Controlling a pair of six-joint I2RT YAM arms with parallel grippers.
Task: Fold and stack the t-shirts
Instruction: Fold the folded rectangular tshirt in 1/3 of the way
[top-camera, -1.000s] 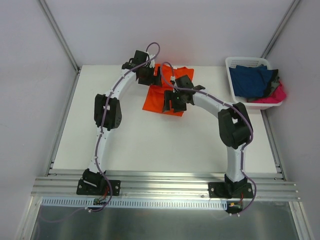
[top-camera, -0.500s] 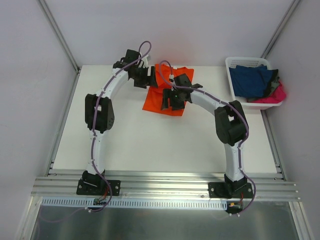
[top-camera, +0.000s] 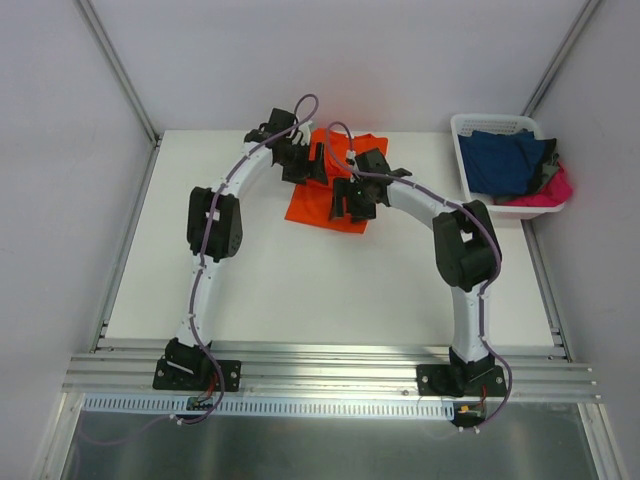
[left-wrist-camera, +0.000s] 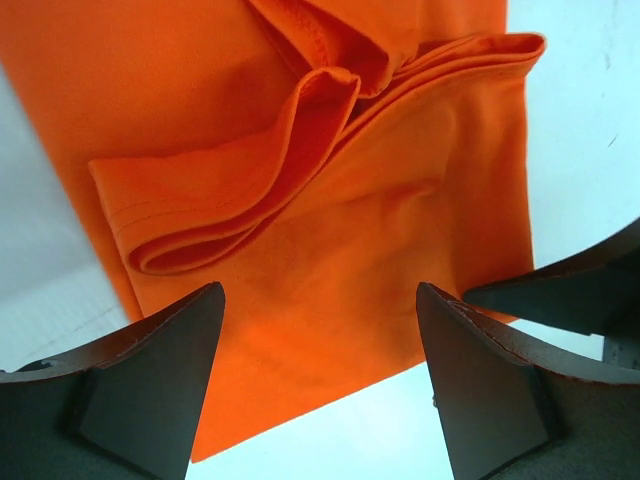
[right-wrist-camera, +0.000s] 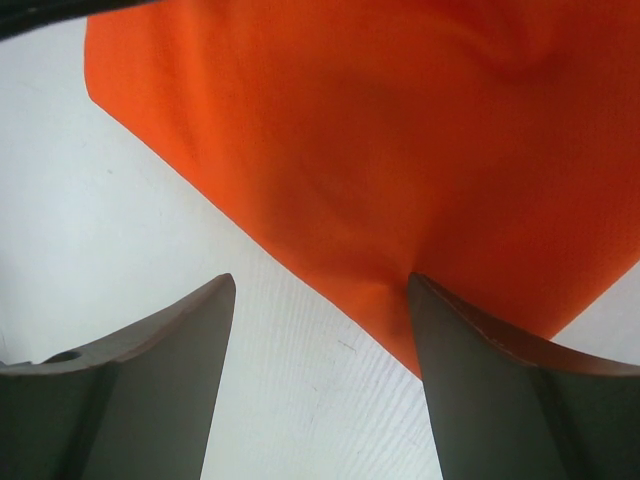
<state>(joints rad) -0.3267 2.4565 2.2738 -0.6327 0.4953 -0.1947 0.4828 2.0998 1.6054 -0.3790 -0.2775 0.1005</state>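
Observation:
The orange t-shirt (top-camera: 322, 203) lies partly folded at the back middle of the white table (top-camera: 250, 280). In the left wrist view the orange t-shirt (left-wrist-camera: 330, 200) shows a rolled sleeve fold, and my left gripper (left-wrist-camera: 320, 330) hangs open over its edge with nothing between the fingers. My left gripper (top-camera: 305, 160) is at the shirt's far left side. My right gripper (top-camera: 350, 200) is over its near right part. My right gripper (right-wrist-camera: 320, 285) is open across the hem of the orange t-shirt (right-wrist-camera: 400, 130), one fingertip pressing a dimple into the cloth.
A white slotted basket (top-camera: 463, 128) stands at the back right with a navy blue t-shirt (top-camera: 505, 160) and a hot pink t-shirt (top-camera: 555, 190) in it. Grey walls close the table on three sides. A metal rail (top-camera: 320, 365) runs along the near edge.
The left arm swung left off the shirt, then came back right over its far left side. The right arm has hardly moved.

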